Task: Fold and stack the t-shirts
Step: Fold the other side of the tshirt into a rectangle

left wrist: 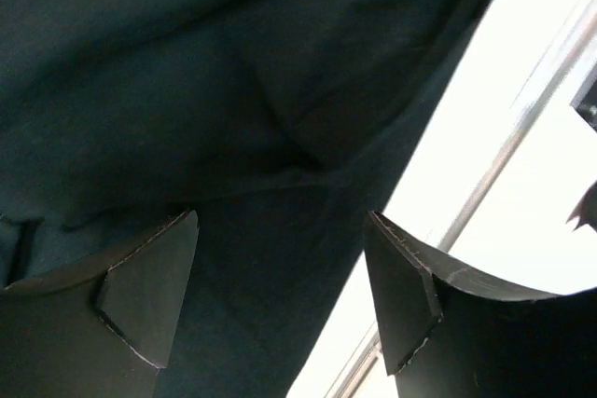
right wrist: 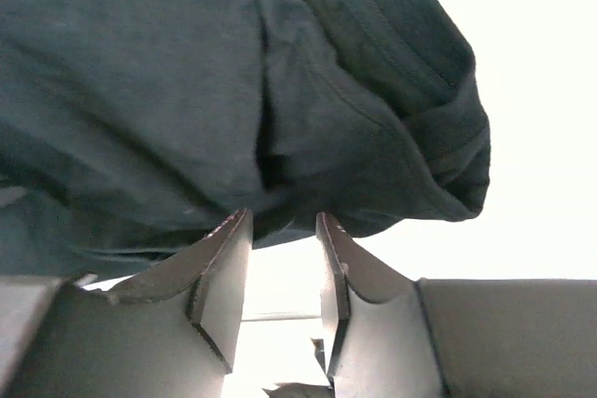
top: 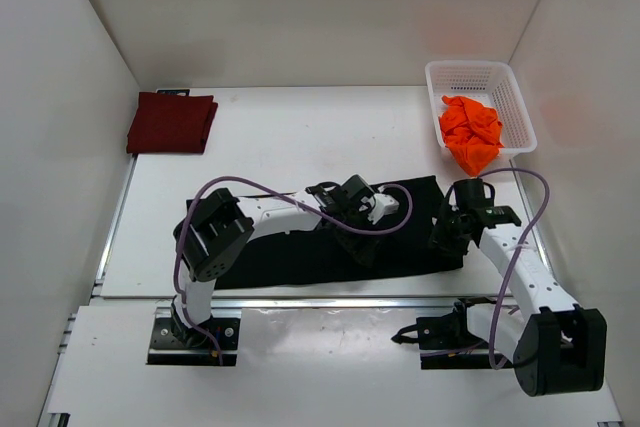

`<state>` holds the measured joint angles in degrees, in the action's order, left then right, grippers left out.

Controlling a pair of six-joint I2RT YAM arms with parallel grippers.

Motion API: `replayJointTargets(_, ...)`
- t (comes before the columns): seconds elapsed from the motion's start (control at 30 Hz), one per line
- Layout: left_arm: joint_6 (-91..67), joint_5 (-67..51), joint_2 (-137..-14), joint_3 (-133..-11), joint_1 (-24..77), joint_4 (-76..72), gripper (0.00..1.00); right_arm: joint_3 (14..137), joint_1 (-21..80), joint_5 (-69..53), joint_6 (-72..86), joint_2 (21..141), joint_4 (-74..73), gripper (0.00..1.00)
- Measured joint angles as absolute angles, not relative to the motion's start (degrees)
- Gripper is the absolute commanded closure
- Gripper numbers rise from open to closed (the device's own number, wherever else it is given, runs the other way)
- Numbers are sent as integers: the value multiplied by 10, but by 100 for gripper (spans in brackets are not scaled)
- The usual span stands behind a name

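Observation:
A black t-shirt lies spread across the middle of the table. My left gripper hovers open over its near part; in the left wrist view the dark cloth fills the space between the wide-apart fingers, with its edge and white table to the right. My right gripper is at the shirt's right end, its jaws part open just above the black cloth, not yet gripping it. A dark red t-shirt lies folded at the back left. The orange t-shirt is crumpled in the basket.
A white mesh basket stands at the back right corner. White walls close the table in on the left, back and right. A metal rail runs along the near edge, in front of the arm bases.

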<state>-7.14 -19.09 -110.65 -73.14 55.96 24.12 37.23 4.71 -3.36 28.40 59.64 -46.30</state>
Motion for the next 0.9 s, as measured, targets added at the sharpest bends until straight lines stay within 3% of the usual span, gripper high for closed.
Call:
replayJointTargets(0.17, -27, -190, -1107, -762, 593, 243, 14, 369, 35, -72, 303, 586, -440, 67)
replayJointTargets(0.3, -2, -169, -1107, -765, 626, 234, 7, 340, 32, -102, 325, 588, -423, 67)
replayJointTargets(0.33, 0, -161, -1107, -764, 633, 232, 1, 333, 33, -107, 329, 588, -423, 65)
replayJointTargets(0.53, 13, -81, -1108, -754, 645, 211, 2, 308, 25, -130, 343, 588, -419, 67)
replayJointTargets(0.6, 17, -50, -1110, -754, 645, 202, 6, 304, 25, -134, 347, 588, -417, 65)
replayJointTargets(0.7, 30, -6, -1111, -753, 646, 189, 19, 304, 26, -138, 350, 587, -417, 62)
replayJointTargets(0.9, 53, 25, -1111, -741, 649, 175, 57, 293, 17, -145, 356, 569, -418, 61)
